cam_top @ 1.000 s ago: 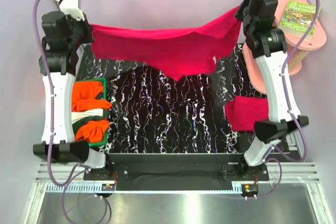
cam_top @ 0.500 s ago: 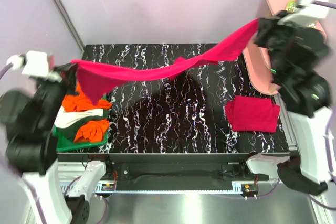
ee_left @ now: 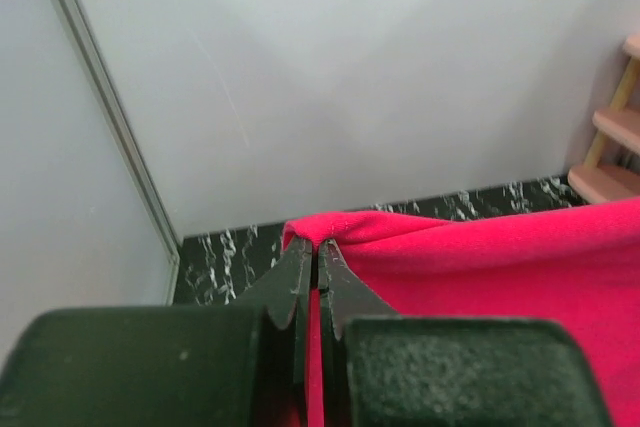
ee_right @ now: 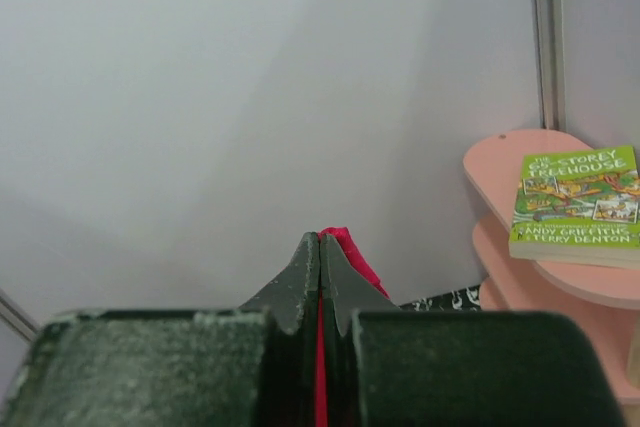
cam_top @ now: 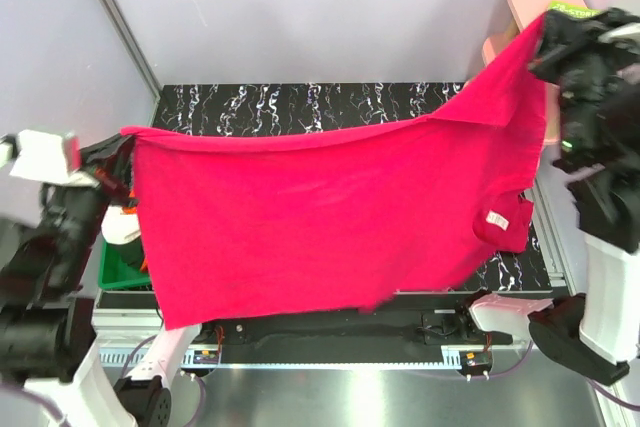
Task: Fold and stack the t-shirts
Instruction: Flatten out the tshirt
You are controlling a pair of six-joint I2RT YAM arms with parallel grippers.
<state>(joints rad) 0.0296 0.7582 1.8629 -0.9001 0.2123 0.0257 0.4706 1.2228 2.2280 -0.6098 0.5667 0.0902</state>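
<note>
T-shirt (cam_top: 320,217) of crimson-pink cloth hangs spread out as one wide sheet between the two arms, and its lower hem falls over the near edge of the bench (cam_top: 300,102), close above the arm bases. On the left the hem comes lower than on the right, where a white label shows near the collar. The left tool (cam_top: 122,142) is closed on the left top corner of the t-shirt, and the left wrist view shows its fingers pinched together on a fold of the cloth. The right tool (cam_top: 545,32) is closed on the other top corner, held higher and further back, just beside the pink shelf (cam_top: 520,7); little room is left there. Half a second ago the t-shirt was a narrow twisted band stretched across the bench; now it is open and flat. The folded crimson shirt on the right of the bench was then in full view and is now covered, or cannot be told apart from the hanging cloth. Of the green tray (cam_top: 118,275) only a corner shows at the left. Behind the top edge a strip of bench is free up to the wall (cam_top: 320,17). The book (ee_right: 575,207) lies on the shelf.
</note>
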